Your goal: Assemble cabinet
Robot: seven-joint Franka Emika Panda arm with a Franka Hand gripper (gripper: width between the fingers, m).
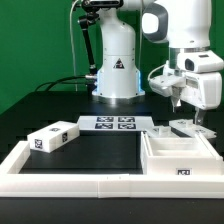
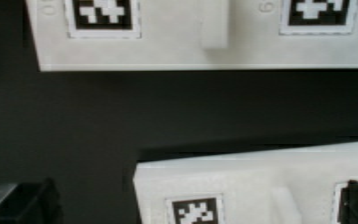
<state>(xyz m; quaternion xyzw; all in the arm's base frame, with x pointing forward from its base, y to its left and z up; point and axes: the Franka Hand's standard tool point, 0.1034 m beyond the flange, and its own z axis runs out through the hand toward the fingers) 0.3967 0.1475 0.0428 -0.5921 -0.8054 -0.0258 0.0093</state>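
- Frame (image 1: 70,183): low white border along the near and side edges of the desk (image 1: 100,150); not furniture.
- Body (image 1: 160,165): white cabinet box with open compartments, near corner on the exterior view's right, just inside the frame. Its long axis runs 9 to 3 o'clock and it has a tag on the front wall.
- Block (image 1: 52,137): loose tagged white part at 9 o'clock from the body, well apart from it, lying skewed.
- Panel (image 1: 188,127): small white part just behind the body, at 6 o'clock from the pincer, with air between the two. By my judgement this is the part the next descent is aimed at.
- Marker board (image 1: 114,124): flat, at 9 o'clock from the panel, before the arm's base.
- Pincer (image 1: 178,101): pointing down over the panel, holding and touching nothing.
  - In the wrist view one dark finger (image 2: 12,205) sits at the picture's very edge, so the jaws look to stand apart.
  - That view also shows two tagged white faces (image 2: 247,190) with bare desk between; I cannot tell which parts they are.
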